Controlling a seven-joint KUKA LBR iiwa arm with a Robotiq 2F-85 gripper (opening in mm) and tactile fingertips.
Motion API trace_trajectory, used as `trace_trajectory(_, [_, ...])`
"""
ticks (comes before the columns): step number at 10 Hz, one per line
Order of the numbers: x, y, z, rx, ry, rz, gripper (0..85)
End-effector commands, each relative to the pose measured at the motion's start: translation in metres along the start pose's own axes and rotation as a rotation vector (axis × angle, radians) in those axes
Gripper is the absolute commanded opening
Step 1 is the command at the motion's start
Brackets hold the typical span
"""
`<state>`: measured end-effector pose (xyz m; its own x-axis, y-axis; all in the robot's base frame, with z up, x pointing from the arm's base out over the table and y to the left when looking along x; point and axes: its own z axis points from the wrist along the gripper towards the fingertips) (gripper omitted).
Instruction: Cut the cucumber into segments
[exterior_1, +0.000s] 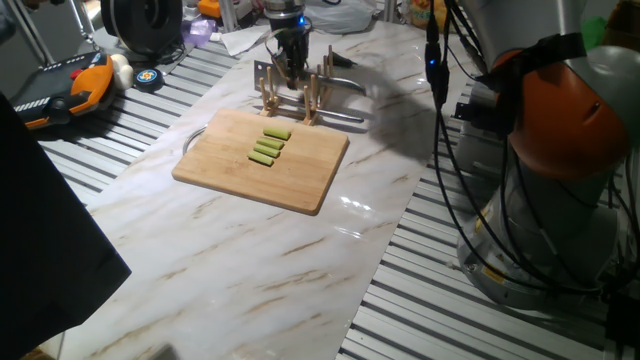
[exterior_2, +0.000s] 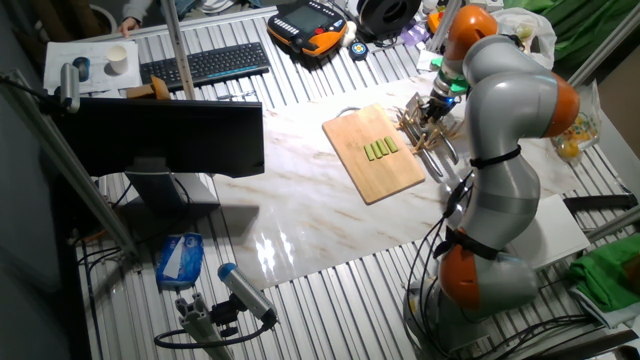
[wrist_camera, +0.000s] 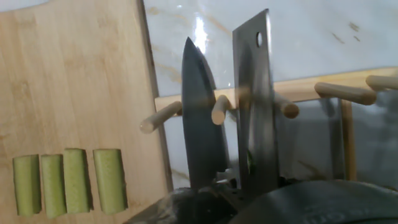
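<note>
Four segments (exterior_1: 268, 146) lie side by side in a close row on the wooden cutting board (exterior_1: 300, 185), pale yellow-green on top with darker green skin along their edges; the same row shows in the other fixed view (exterior_2: 380, 149) and at the lower left of the hand view (wrist_camera: 65, 182). No uncut cucumber is distinguishable apart from these pieces. The board (exterior_2: 385, 175) rests flat on the marble-patterned table (exterior_1: 230, 270), with the segments nearer its far edge, toward the wooden rack (exterior_1: 290, 92). The rack stands on the table just beyond the board and has round pegs projecting from it (wrist_camera: 339, 92). The arm (exterior_2: 505, 150) reaches over the table so that the gripper (exterior_1: 290, 62) sits directly above the rack. In the hand view, two blades stand upright against the pegs: a dark pointed knife (wrist_camera: 202, 124) and, just to its right, a rectangular cleaver (wrist_camera: 255, 112) with a hole near its top. The lower ends of both blades disappear behind the dark body of the hand at the bottom of that view, and the fingers themselves are hidden; they are slightly apart, but whether a handle is between them cannot be told from any view. The segments are well clear of the gripper and untouched by either blade.
</note>
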<state>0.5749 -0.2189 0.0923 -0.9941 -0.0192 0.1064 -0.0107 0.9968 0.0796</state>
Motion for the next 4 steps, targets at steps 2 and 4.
trace_trajectory(2, [0.004,-0.006,-0.010,0.010,0.009,-0.006,42.7])
trace_trajectory(4, [0.010,-0.013,-0.021,0.026,0.020,-0.014,42.7])
